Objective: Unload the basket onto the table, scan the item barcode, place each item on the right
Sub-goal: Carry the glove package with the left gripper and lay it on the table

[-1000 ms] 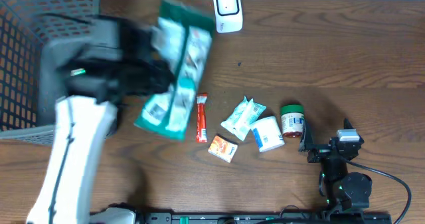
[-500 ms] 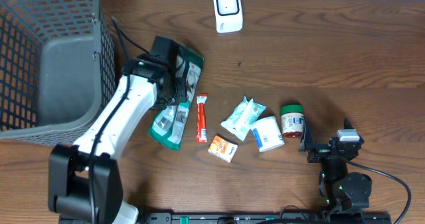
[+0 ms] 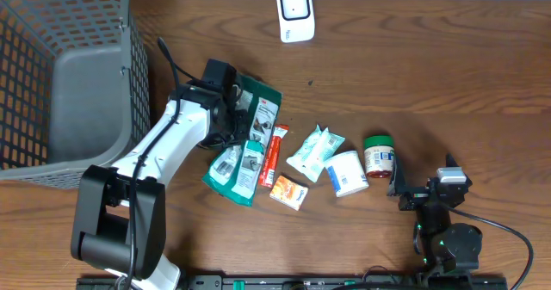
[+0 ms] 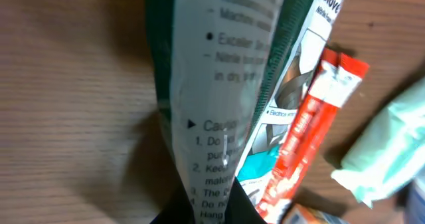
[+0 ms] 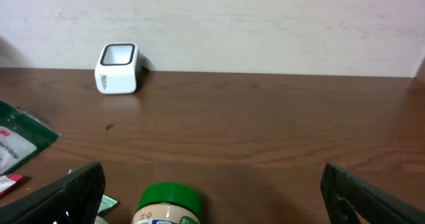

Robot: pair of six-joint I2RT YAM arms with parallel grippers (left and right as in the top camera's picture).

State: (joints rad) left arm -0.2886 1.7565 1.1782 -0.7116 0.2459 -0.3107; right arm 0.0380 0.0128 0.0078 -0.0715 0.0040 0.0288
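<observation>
Basket (image 3: 60, 109) stands far left. Left gripper (image 3: 225, 120) is clamped on the green glove packet (image 3: 248, 148). A second ago the packet was raised high, just left of the scanner (image 3: 294, 13). Now it is down at table level, mid-left, against the red stick (image 3: 275, 151). Scan pass probably made; release likely next. Right gripper (image 3: 424, 189) is parked near right, jaws apart.

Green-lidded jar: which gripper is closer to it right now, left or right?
Right. The right gripper stands open just beside the green-lidded jar; the left gripper is far across the items, shut on the glove packet.
</observation>
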